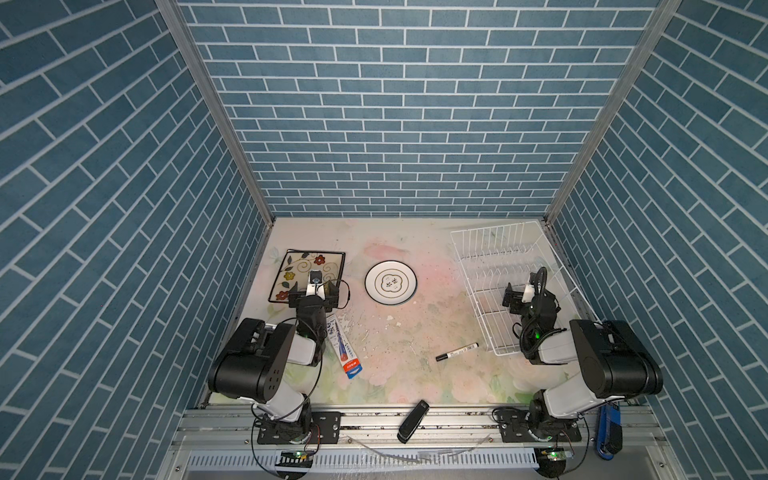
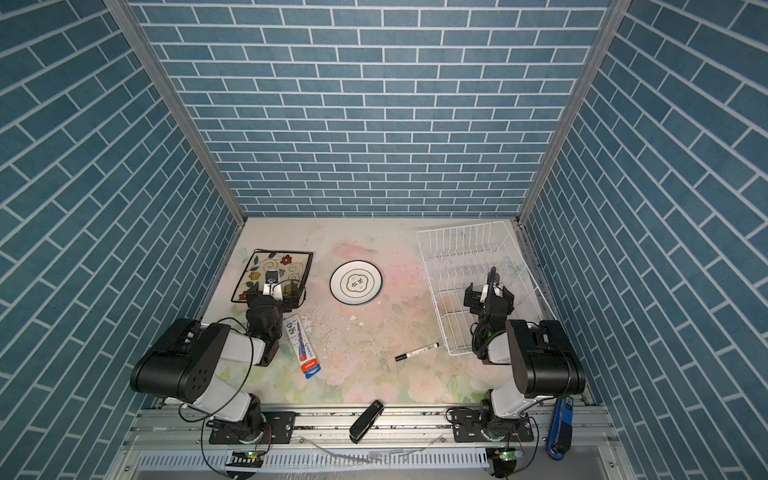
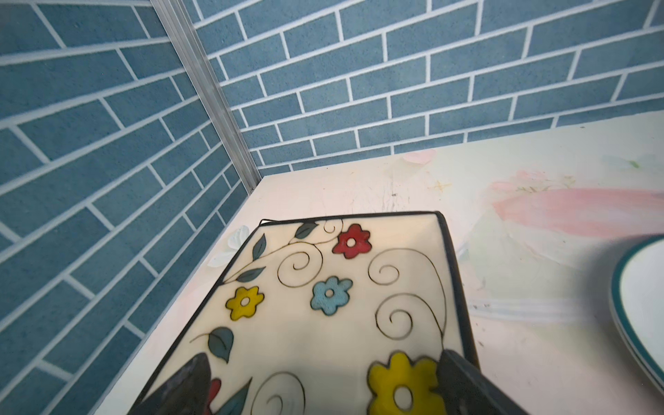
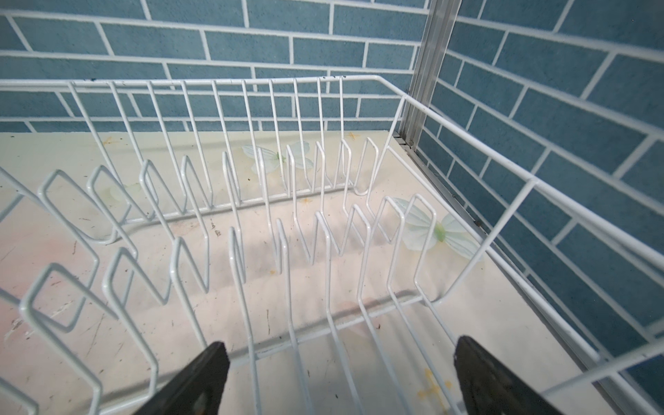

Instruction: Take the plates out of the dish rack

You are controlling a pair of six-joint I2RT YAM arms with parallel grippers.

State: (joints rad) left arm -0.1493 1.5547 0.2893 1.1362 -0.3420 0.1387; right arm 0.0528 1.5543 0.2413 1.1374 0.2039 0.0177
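Observation:
The white wire dish rack [image 1: 494, 228] [image 2: 461, 227] stands at the back right with nothing between its prongs [image 4: 233, 251]. A cream square plate with coloured flowers [image 1: 305, 268] [image 2: 270, 268] [image 3: 323, 323] lies flat at the back left; a second thin black rim peeks out under its far edge. A round white plate with a dark rim [image 1: 391, 282] [image 2: 356, 282] [image 3: 643, 305] lies flat mid-table. My left gripper [image 1: 312, 287] [image 2: 272, 289] [image 3: 323, 381] hovers open over the flowered plate's near part. My right gripper [image 1: 528, 295] [image 2: 488, 291] [image 4: 341, 373] is open over the rack's floor wires, holding nothing.
A black marker [image 1: 457, 351] lies just left of the rack's near corner. A blue and white packet [image 1: 343, 349] lies beside the left arm. A black device [image 1: 412, 421] rests on the front rail. Blue brick walls close in the table on three sides.

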